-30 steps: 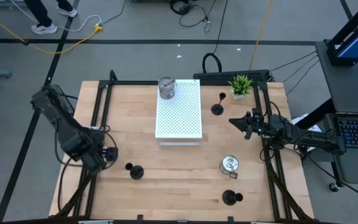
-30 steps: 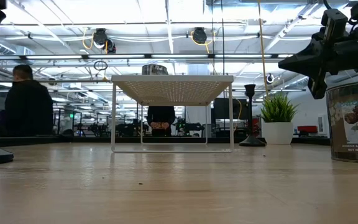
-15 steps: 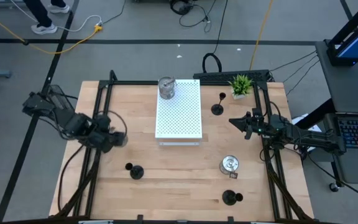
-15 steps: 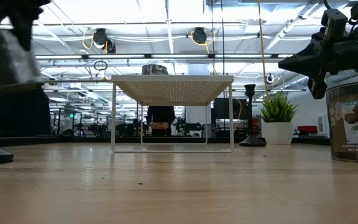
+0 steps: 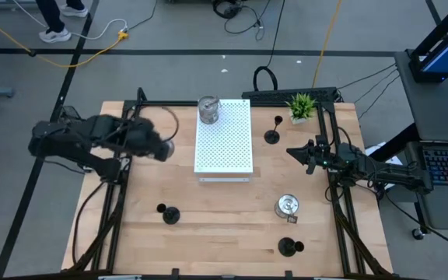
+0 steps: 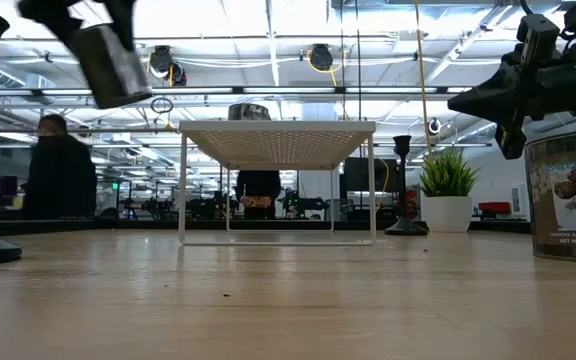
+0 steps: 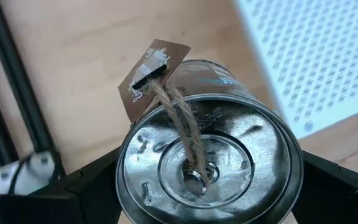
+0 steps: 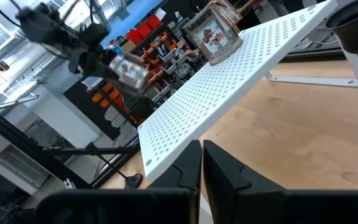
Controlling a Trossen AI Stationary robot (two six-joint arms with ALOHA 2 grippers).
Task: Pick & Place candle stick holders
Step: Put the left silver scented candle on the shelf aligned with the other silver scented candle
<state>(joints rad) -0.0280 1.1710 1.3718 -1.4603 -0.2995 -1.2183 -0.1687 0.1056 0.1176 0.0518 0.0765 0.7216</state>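
Clearly the left pincer (image 7: 207,205) has a silver holder (image 7: 210,165) clamped between its wide-spread fingers, carried high above the table (image 5: 154,187) just off the left edge of the white perforated board (image 5: 224,136). The tin hangs tilted in the low view, and a twine loop with a card tag (image 7: 151,71) trails from its lid — so the grip is across the round wall, which I judge secure only if the carry is smooth. To do this step well, the arm should level the tin before it goes down, cross the board's edge with room to spare, and choose a bare patch apart from the silver holder (image 5: 208,109) already standing at the board's far end. Only once the base sits flat should the fingers let go. The right pincer (image 8: 202,163) waits shut and empty, over the table's right side beyond the board.
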